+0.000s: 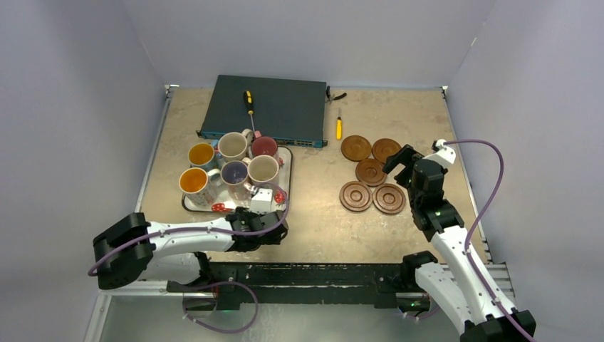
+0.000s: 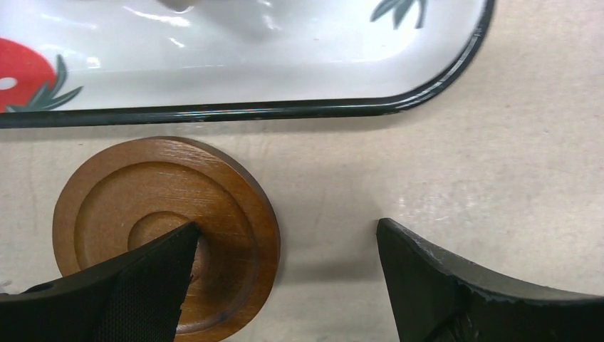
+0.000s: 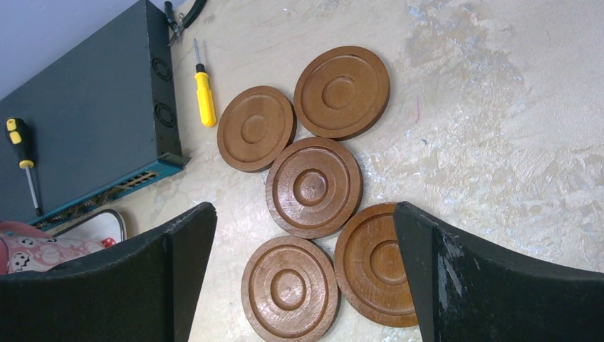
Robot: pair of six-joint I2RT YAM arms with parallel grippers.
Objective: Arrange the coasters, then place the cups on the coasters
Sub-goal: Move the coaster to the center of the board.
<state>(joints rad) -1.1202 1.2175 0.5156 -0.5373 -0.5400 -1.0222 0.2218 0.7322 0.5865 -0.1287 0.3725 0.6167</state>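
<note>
Top view: the cups (image 1: 235,171) are seen crowded on the tray (image 1: 288,167), with five coasters (image 1: 370,172) clustered well apart. Left wrist: the left gripper (image 2: 285,235) is held spread over a sixth coaster (image 2: 142,206) just beside the tray. Right wrist: the right gripper (image 3: 303,210) is spread above the cluster, whose discs are judged stiff and light, best pinched across opposite edges.

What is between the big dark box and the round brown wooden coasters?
A small yellow-handled screwdriver lies between the flat dark metal box and the nearest round brown wooden coaster, clearest in the right wrist view.
</note>
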